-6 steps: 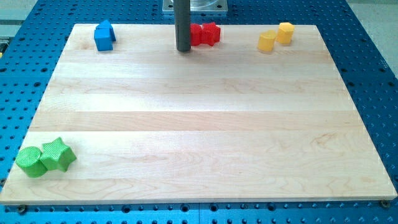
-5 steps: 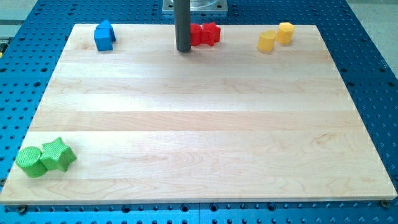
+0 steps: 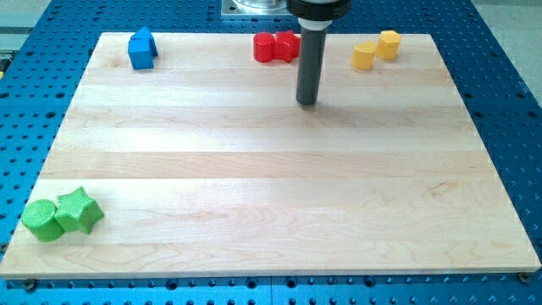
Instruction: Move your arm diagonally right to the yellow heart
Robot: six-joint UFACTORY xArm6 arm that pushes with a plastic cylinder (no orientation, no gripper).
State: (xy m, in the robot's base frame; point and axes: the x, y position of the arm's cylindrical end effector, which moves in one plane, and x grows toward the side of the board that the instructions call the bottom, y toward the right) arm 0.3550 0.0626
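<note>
Tip [image 3: 306,102]: shifted from beside the red blocks [image 3: 276,47] toward the view's right and bottom, now on bare counter [image 3: 254,195].
Jaws: none fitted; plain rod only.
Yellow heart [image 3: 364,57]: view's top right, touching yellow cylinder [image 3: 389,43]; up-right of tip, well apart.
Approach: judged partly made.

Wooden board [image 3: 271,169] carries coloured blocks (edges only).
</note>
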